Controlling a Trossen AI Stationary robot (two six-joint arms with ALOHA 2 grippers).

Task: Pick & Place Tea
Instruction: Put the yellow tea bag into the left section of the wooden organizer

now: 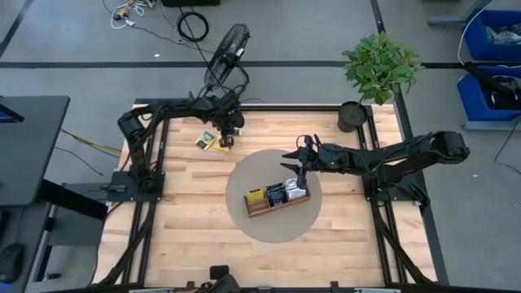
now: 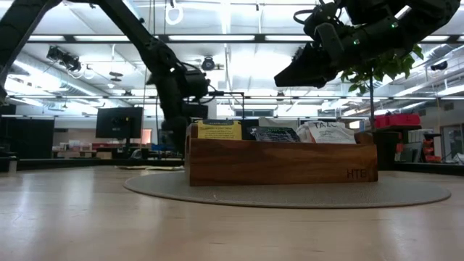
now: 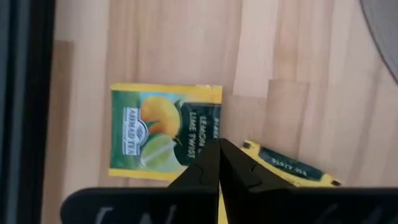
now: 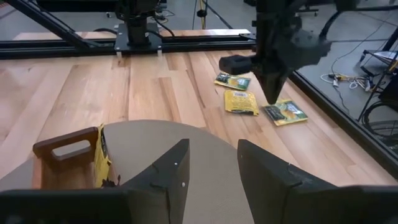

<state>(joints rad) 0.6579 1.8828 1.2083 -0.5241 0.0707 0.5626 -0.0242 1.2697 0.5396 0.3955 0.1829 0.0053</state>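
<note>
- The loose tea sachets (image 4: 241, 101) lie flat on the table (image 1: 187, 236) at about 10 o'clock from the tray (image 1: 277, 203).
- The left gripper (image 3: 217, 163) is down on them, its fingers closed together at the edge of the yellow-green sachet (image 3: 163, 132); whether it holds the sachet I cannot tell.
- A sachet looks light, thin and easy to bend; I would take it at an edge.
- The right gripper (image 1: 293, 167) hangs open above the tray, at its 12 o'clock side.

My left gripper (image 3: 217, 163) is low at the far side of the table, pointing down, and its two dark fingers are pressed together at the tips. My right gripper (image 4: 211, 163) hangs raised above the middle of the table with its fingers apart, the arm stretched in from the right side.
</note>
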